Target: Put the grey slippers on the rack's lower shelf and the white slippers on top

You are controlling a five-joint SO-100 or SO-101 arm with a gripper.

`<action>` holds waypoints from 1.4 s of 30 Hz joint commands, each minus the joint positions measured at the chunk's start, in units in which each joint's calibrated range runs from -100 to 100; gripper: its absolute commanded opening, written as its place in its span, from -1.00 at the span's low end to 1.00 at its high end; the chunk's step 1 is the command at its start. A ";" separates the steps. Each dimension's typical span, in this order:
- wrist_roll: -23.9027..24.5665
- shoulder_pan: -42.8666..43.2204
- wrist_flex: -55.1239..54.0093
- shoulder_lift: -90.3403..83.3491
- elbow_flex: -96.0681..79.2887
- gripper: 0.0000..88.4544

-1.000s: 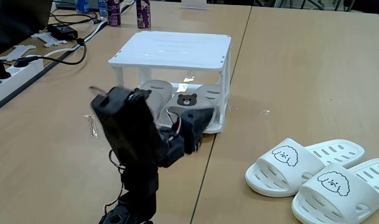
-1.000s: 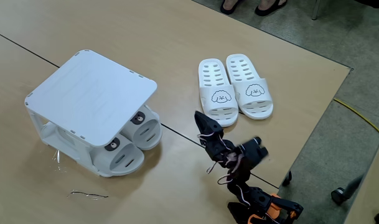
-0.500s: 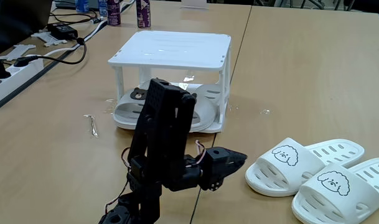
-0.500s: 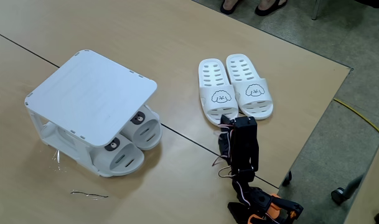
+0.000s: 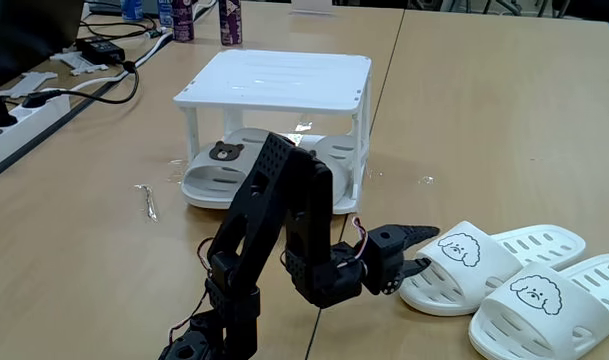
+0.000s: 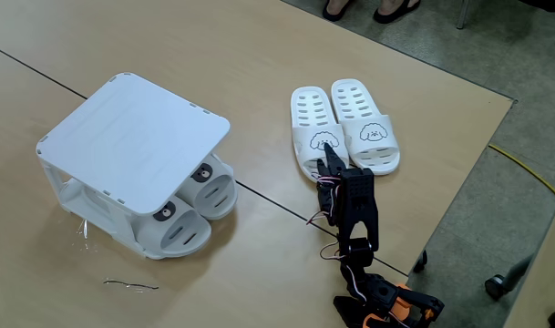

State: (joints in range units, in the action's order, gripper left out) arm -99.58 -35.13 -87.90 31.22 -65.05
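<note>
In a fixed view taken low along the table, the rack (image 5: 274, 82) stands at upper centre, with the grey slippers (image 5: 224, 165) on its lower shelf (image 5: 346, 204), toes poking past the front edge. The gripper (image 5: 424, 250) sits right of centre, its jaws parted around the toe of the nearer of the white slippers (image 5: 504, 280), at lower right.

In a fixed view from above, the gripper (image 6: 329, 160) reaches the toe of the left white slipper (image 6: 317, 138). The white slippers lie near the table's right edge (image 6: 459, 182); bare tabletop separates them from the rack (image 6: 131, 137).
</note>
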 commanded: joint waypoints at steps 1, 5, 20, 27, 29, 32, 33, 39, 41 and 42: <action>-0.42 -0.40 2.48 0.88 5.28 -0.49; -0.42 -0.40 5.41 3.49 13.04 -0.48; -0.42 -0.56 15.77 14.60 38.93 -0.29; -0.42 -3.19 18.27 8.96 39.20 -0.99; -0.42 -4.01 24.22 2.73 39.20 -0.98; -0.42 -4.34 35.87 -9.13 39.38 -0.98; -0.42 -4.42 39.67 -13.17 39.47 -0.98; -0.42 -4.18 56.92 -35.47 39.47 -0.98; -0.42 -3.93 61.32 -41.02 39.47 -0.98; -0.42 -3.85 63.65 -43.46 39.47 -0.98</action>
State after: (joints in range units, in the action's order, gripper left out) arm -99.58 -39.03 -30.04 3.51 -28.57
